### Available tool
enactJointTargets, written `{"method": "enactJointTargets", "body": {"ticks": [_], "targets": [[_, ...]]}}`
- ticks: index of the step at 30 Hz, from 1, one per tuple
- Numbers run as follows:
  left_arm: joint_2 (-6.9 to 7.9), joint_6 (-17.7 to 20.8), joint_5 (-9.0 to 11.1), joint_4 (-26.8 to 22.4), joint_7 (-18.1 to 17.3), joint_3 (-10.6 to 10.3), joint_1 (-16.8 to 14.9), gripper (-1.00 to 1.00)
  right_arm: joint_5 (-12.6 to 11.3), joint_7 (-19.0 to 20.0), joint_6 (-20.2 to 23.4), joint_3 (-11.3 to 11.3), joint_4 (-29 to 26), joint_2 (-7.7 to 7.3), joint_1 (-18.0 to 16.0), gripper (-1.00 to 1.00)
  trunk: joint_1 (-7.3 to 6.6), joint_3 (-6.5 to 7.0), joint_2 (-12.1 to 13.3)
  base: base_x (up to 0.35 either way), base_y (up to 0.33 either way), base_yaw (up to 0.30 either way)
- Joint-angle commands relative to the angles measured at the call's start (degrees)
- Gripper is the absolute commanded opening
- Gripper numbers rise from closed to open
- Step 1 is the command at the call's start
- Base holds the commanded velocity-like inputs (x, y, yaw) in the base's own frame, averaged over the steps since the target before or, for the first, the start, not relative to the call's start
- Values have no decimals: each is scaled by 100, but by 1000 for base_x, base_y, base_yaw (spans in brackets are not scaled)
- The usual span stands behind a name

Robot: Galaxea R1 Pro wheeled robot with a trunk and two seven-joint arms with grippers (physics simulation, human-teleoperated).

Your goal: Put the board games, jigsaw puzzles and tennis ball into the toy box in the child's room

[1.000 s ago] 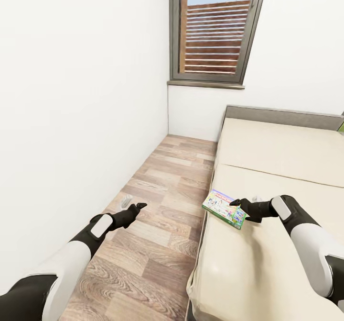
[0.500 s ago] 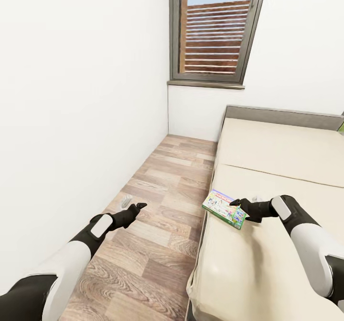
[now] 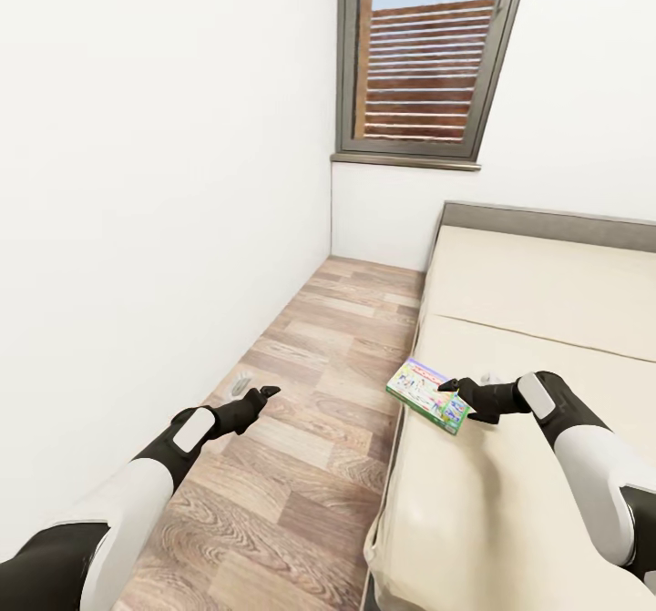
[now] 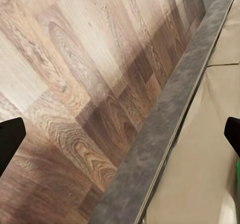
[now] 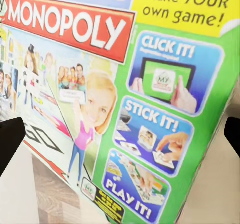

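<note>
We see the right end effector [image 3: 453,390] at the near corner of the Monopoly board game [image 3: 428,396], its black fingers on either side of the box's end; we cannot tell whether they actually clamp it. The box lies tilted at the bed [image 3: 547,338] edge, overhanging the wooden floor [image 3: 310,429]. Our left end effector [image 3: 256,391] hangs over the floor beside the bed, fingers spread, holding nothing.
</note>
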Motion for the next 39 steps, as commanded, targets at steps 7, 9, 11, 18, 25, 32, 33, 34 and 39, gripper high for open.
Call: {"method": "enactJointTargets", "body": {"ticks": [7,9,11,18,25,32,33,34,39], "targets": [[0,35,14,-1,-7,16,-3,100,59,45,27,-42,-2,3,-3,100,-1,-5,-2,0,0,30],[0,35,14,-1,-8,16,-3,100,59,45,27,-42,-3,3,-3,100,-1,-5,-2,0,0,16],[2,35,13,-1,-10,16,-5,100,59,45,27,-44,-3,3,-3,100,-1,-5,-2,0,0,11],[0,35,12,-1,-11,16,-3,100,59,45,27,-47,-4,3,-3,100,-1,-5,-2,0,0,6],[1,35,10,-1,-12,14,-3,100,59,45,27,-50,-4,3,-3,100,-1,-5,-2,0,0,2],[0,16,11,-1,-40,11,-3,100,63,38,22,-51,-7,-5,-3,100,-1,-5,-2,0,0,0],[-2,9,11,-1,-45,10,-3,100,64,32,9,-51,-12,-21,-3,100,-1,-5,-2,0,0,0],[-2,9,11,-1,-45,10,-3,100,64,32,9,-51,-12,-21,-3,100,-1,-5,-2,0,0,0],[-10,-20,-7,5,-53,8,2,100,69,8,-240,-57,-56,-219,-10,100,-1,-5,-2,0,0,0]]}}
